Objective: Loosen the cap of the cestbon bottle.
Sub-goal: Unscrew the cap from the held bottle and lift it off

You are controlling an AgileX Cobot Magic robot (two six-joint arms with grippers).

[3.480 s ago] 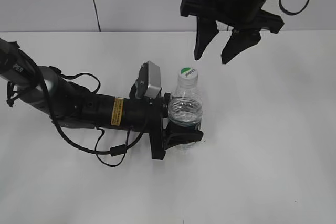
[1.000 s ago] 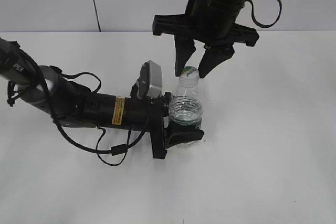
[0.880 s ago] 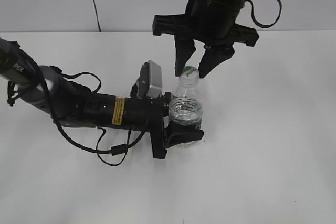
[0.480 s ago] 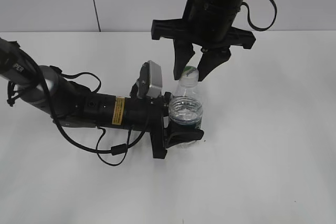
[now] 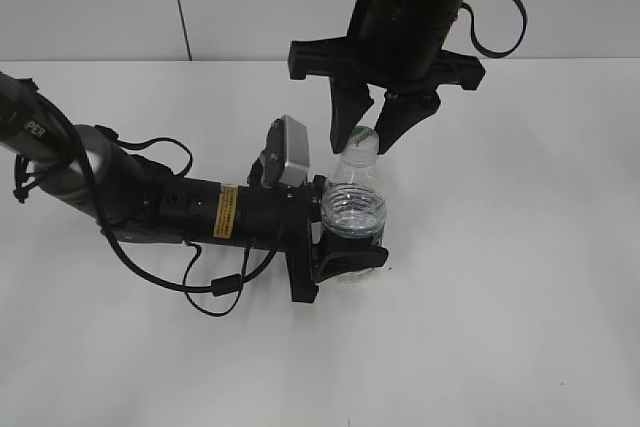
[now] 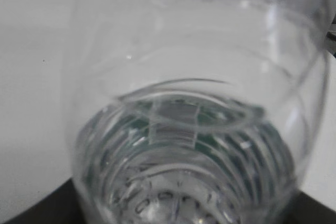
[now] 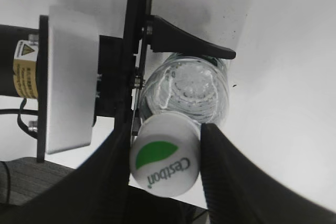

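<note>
The Cestbon bottle (image 5: 354,217) is seen just below the centre of the exterior frame, standing on the white table (image 5: 520,277) and clamped low on its body by the left gripper (image 5: 340,252), whose black jaws are pressed against the green label band. From the left wrist view only the clear ribbed wall of the bottle is shown, filling the frame, so the hold is confirmed as very close in. What has just changed is found above: the right gripper (image 5: 378,133), which hung well clear in the upper right of the frame a few seconds ago, has been brought down and leftward over the bottle, and its fingers have been narrowed slightly in the last second. In the right wrist view the white cap (image 7: 165,162) with its green patch is now seen between the two dark fingers (image 7: 226,171), both apparently touching its sides, in the lower centre of the frame. Whether a firm pinch has been reached cannot be told for certain, though contact looks made. The approach is therefore not yet judged finished; with the body braced below, a lower grip on the cap and then a twist of the upper wrist seem to be needed for the cap to be loosened.
</note>
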